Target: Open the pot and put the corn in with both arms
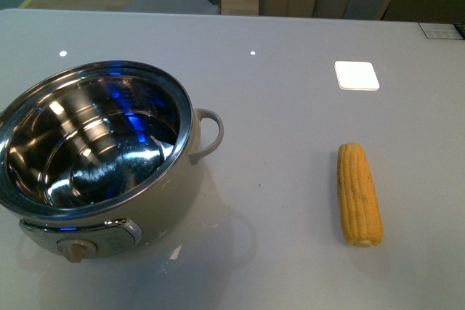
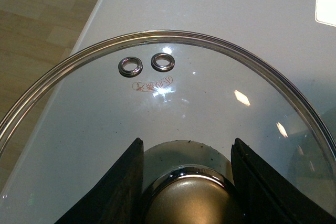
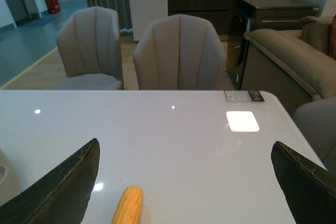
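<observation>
The pot (image 1: pixel 171 201) stands open, its steel bowl empty, and the corn (image 1: pixel 358 194) lies flat on the table well to the pot's right. My right gripper (image 3: pixel 185 144) hangs spread wide and empty high up and well away from the cob; I judge it should line up across the cob's middle, descend, and close gently. My left gripper (image 2: pixel 186 145) grasps the glass lid (image 2: pixel 105 124) by its knob (image 2: pixel 186 198), off the pot. A red stamp on the glass is unreadable.
</observation>
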### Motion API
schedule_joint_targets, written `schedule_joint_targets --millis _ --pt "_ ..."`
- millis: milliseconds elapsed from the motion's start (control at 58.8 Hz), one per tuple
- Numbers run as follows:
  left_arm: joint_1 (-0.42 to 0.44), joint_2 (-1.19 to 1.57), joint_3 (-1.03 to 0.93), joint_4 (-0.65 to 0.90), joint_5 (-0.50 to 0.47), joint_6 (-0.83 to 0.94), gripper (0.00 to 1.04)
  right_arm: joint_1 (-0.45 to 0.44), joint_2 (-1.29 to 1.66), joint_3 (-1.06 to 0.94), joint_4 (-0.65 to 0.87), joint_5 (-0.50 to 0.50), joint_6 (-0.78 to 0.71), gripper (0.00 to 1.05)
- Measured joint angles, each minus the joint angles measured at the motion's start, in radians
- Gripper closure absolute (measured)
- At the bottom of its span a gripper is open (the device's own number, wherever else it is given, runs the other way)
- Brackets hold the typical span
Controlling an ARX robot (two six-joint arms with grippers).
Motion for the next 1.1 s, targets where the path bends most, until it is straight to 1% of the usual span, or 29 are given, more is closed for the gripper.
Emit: schedule_joint_targets --millis 153,306,561,782,952,1105 --pt "0.046 0.095 0.034 0.052 0.006 0.009 0.61 0.000 0.000 0.000 0.000 0.000 0.000 0.09" --pt "0.067 0.174 0.042 0.113 0.013 0.014 0.61 0.000 0.000 0.000 0.000 0.000 0.000 0.09" --pt "0.070 0.275 0.048 0.216 0.040 0.032 0.61 0.000 0.000 0.000 0.000 0.000 0.000 0.09" --pt "0.066 0.390 0.048 0.343 0.072 0.040 0.61 0.000 0.000 0.000 0.000 0.000 0.000 0.09" --pt "0.066 0.472 0.051 0.391 0.106 0.040 0.61 0.000 0.000 0.000 0.000 0.000 0.000 0.09" --pt "0.066 0.531 0.071 0.414 0.107 0.041 0.61 0.000 0.000 0.000 0.000 0.000 0.000 0.09"
